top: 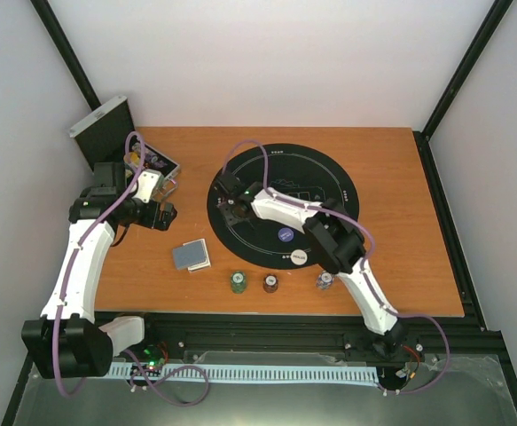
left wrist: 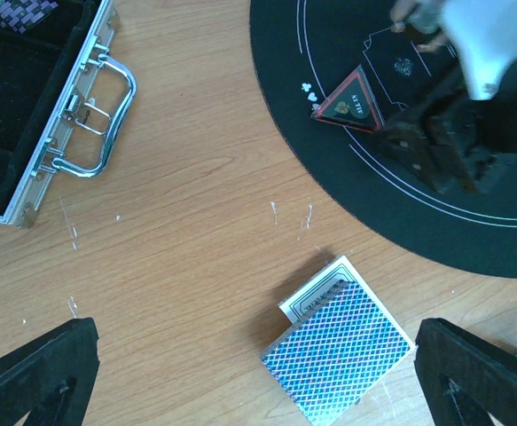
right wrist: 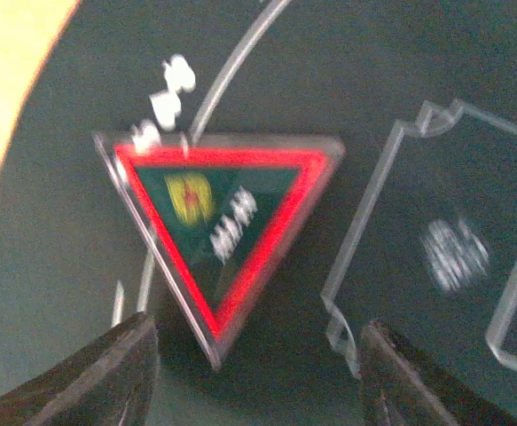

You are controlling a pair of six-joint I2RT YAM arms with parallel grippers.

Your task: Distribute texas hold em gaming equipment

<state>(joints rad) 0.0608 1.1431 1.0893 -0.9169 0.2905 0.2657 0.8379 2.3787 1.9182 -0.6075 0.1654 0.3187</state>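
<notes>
The red triangle marker [right wrist: 218, 231] lies flat on the round black mat [right wrist: 54, 222]. It also shows in the left wrist view [left wrist: 351, 102]. My right gripper [right wrist: 258, 382] is open over the mat's left part [top: 231, 202], with the marker's tip just ahead of its fingers. A deck of blue-backed cards [top: 191, 255] lies on the wood. In the left wrist view the deck [left wrist: 342, 351] sits between the fingers of my open left gripper [left wrist: 258, 390]. Green [top: 238, 282], brown-red [top: 270, 282] and purple-white [top: 325, 281] chips stand near the front edge. A purple disc [top: 285, 235] and a white disc [top: 299, 259] lie on the mat.
The open silver case [top: 107, 133] stands at the back left, its handle [left wrist: 107, 115] facing the table's middle. The black mat [top: 329, 177] covers the centre. Bare wood [top: 400, 231] lies to the right of the mat.
</notes>
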